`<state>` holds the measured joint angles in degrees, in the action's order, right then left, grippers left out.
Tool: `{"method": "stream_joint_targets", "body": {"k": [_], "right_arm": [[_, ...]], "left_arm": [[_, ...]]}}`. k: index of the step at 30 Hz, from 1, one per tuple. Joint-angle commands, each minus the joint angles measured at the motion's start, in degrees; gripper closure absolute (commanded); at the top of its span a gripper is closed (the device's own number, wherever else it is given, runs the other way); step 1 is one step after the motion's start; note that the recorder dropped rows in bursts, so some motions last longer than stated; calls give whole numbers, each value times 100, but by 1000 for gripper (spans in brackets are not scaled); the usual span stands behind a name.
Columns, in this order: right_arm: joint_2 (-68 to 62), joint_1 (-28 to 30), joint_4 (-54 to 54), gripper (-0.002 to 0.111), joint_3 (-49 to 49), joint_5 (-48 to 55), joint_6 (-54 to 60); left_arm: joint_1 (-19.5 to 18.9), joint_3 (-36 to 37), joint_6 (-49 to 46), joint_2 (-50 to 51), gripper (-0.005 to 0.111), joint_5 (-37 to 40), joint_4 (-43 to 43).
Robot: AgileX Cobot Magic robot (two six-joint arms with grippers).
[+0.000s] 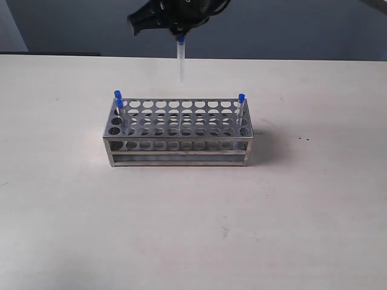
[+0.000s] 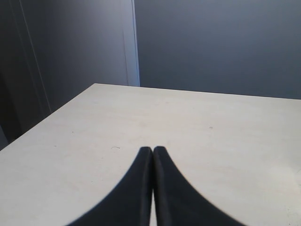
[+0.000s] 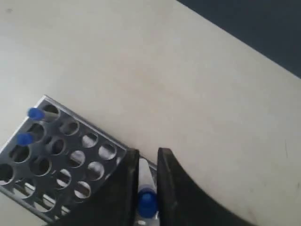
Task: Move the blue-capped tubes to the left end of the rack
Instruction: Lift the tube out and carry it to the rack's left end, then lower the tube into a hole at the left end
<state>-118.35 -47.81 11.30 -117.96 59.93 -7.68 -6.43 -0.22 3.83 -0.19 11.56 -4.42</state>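
Note:
The steel rack [image 1: 178, 136] stands mid-table. Two blue-capped tubes sit at its left end and another [image 1: 241, 100] at its right end. In the right wrist view the rack [image 3: 61, 165] shows two blue caps [image 3: 35, 113] [image 3: 24, 139] at one end. My right gripper [image 1: 179, 36] [image 3: 146, 153] is shut on a fourth tube [image 1: 179, 60] [image 3: 146, 200], held upright above and behind the rack. My left gripper [image 2: 153, 149] is shut and empty over bare table, and is out of the exterior view.
The pale table [image 1: 302, 211] stretches wide around the rack. Its far edge [image 2: 188, 89] meets a dark wall. Most rack holes hold nothing.

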Motion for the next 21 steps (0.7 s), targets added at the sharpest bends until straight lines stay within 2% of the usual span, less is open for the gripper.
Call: {"method": "stream_joint_targets", "body": {"k": [1, 7, 13, 21], "right_arm": [[74, -236, -338, 108, 3, -377, 576], [-182, -492, -1373, 109, 3, -757, 1350], [-391, -698, -1435, 109, 3, -767, 1476], [-614, -698, -1444, 109, 3, -768, 1476]], "left_arm": [[34, 22, 10, 19, 106, -63, 31], [34, 22, 10, 19, 106, -63, 31], [34, 22, 10, 19, 106, -63, 31], [34, 22, 10, 19, 106, -63, 31]]}}
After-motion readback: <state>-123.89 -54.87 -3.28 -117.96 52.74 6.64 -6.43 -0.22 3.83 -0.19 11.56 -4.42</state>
